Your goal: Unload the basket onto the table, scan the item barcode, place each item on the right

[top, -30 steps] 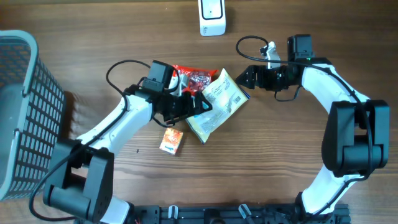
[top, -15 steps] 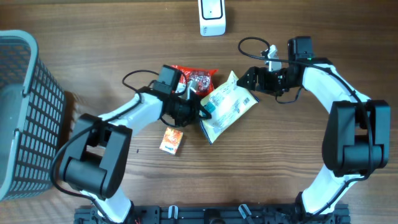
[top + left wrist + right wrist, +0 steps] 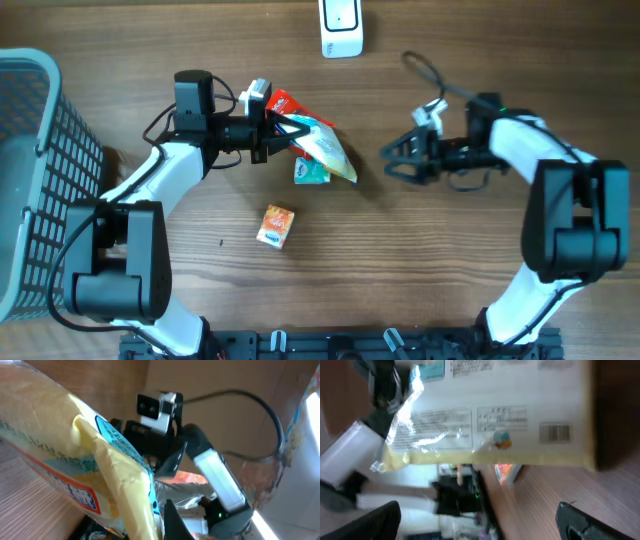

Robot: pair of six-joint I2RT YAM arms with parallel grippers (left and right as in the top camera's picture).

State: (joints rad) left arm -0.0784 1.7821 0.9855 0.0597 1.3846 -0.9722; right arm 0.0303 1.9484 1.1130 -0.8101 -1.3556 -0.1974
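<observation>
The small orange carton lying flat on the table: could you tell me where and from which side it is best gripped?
Probably across its two long sides, coming straight down: the small orange carton lies flat on the wooden table, slightly skewed, with bare wood all round.

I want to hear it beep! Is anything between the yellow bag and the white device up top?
Yes: part of a red packet lies between the yellow bag, held by the left pincer, and the white device.
</observation>
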